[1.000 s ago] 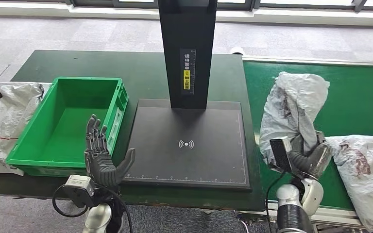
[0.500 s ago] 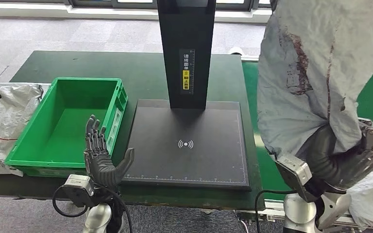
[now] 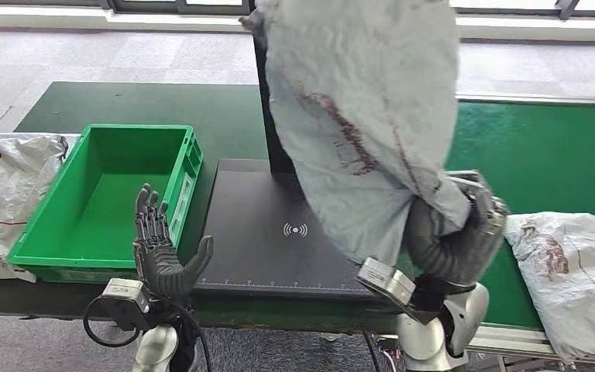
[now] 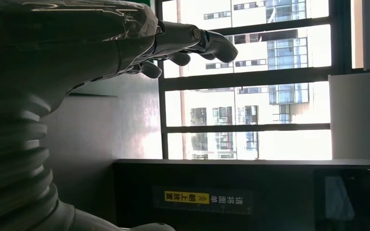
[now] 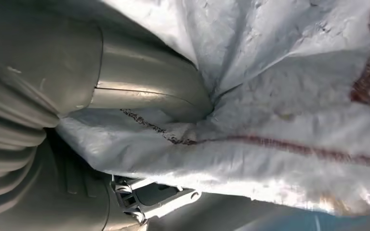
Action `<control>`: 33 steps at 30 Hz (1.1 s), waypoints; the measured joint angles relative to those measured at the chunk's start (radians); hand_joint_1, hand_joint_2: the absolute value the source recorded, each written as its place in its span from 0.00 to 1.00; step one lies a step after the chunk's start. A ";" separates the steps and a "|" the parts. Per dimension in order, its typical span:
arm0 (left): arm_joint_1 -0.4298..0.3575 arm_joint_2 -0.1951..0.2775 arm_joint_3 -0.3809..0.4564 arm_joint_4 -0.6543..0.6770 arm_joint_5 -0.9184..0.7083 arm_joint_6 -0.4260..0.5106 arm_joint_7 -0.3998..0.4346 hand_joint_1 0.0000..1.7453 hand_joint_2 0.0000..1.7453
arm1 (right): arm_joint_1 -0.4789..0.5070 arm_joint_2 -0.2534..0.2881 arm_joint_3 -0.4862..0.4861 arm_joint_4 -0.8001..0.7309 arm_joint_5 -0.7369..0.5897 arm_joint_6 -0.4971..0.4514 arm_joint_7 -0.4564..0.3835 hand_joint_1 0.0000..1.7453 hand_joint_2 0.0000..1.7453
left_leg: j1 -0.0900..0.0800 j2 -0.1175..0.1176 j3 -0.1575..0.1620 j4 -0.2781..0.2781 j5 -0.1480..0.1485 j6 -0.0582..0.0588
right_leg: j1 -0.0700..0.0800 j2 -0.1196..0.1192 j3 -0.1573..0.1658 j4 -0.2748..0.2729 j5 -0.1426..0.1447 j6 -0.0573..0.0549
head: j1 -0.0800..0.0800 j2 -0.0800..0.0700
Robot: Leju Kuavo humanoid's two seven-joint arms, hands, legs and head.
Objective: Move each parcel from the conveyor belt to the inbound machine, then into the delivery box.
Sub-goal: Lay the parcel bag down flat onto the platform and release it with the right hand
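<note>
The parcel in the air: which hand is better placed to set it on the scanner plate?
The right hand: it already grips the parcel, raised over the plate. The left hand is open and holds nothing, by the green box.

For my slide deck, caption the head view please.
Right hand lifts a white parcel over the black scanner plate; left hand open beside the green box.

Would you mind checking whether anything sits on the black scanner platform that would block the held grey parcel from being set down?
Nothing visible: the right hand holds the crumpled grey plastic parcel above the black scanner platform, whose visible surface is bare.
</note>
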 joint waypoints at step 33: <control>0.000 -0.001 0.000 0.008 0.014 0.005 0.000 0.00 1.00 | -0.119 0.011 0.061 0.779 -0.015 -0.054 0.081 0.00 1.00 | 0.001 -0.002 -0.001 0.000 0.000 0.000 | 0.000 -0.002 -0.001 0.000 0.000 0.000 | 0.000 0.000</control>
